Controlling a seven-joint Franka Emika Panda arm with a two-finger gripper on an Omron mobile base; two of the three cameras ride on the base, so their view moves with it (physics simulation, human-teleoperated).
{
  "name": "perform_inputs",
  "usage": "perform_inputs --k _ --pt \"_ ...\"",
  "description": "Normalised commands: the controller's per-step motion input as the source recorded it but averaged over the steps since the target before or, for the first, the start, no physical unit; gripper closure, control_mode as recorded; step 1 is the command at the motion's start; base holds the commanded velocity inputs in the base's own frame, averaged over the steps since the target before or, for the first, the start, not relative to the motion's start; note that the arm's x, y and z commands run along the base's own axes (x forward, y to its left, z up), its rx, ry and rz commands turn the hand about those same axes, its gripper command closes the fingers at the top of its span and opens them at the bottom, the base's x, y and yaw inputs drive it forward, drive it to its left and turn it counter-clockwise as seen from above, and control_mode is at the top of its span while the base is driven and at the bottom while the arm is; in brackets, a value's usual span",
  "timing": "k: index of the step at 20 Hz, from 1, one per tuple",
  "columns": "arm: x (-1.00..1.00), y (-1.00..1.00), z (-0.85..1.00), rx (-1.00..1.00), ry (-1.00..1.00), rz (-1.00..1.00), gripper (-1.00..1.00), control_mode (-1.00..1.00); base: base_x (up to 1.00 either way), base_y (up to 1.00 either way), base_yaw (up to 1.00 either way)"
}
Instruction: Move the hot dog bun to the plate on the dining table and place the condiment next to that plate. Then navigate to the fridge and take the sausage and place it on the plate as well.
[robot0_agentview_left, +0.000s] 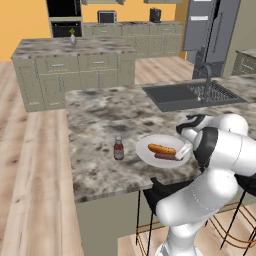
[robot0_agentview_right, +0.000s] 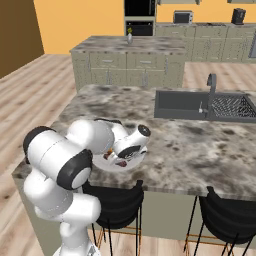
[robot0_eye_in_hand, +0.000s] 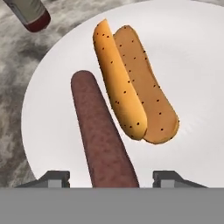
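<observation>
While the two-finger claw (robot0_eye_in_hand: 112, 177) is hanging spread open, gripping nothing, the dark brown sausage (robot0_eye_in_hand: 103, 135) is lying free between its tips on the round white plate (robot0_eye_in_hand: 192, 57), at seven o'clock of the tan seeded bun (robot0_eye_in_hand: 131, 83); the red condiment bottle (robot0_agentview_left: 118, 148) is standing beside the plate at nine o'clock on the mottled grey stone worktop (robot0_agentview_left: 100, 115), as the task requires.

A dark sink (robot0_agentview_left: 186, 95) with a curved faucet (robot0_agentview_left: 206, 75) is set in the marbled counter (robot0_agentview_left: 100, 120) at right of centre. Beyond, upper left, an island (robot0_agentview_left: 75, 67) carries a small vase (robot0_agentview_left: 73, 38). A microwave (robot0_agentview_left: 106, 17) sits at the top; black stools (robot0_agentview_right: 220, 220) stand along the bottom.
</observation>
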Motion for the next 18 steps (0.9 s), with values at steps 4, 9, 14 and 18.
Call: perform_inputs --k 4,9,14,18 --pt "-0.23 0.02 0.43 0.0 0.04 0.0 -1.0 -1.0 0.0 0.0 0.0" --pt "-0.35 0.08 0.64 0.0 0.04 -0.01 -1.0 -1.0 0.0 0.0 0.0" --pt "-0.49 0.15 0.72 0.0 0.06 -0.03 -1.0 -1.0 0.0 0.0 0.0" --pt "-0.64 0.23 0.61 0.0 0.04 -0.04 -1.0 -1.0 0.0 0.0 0.0"
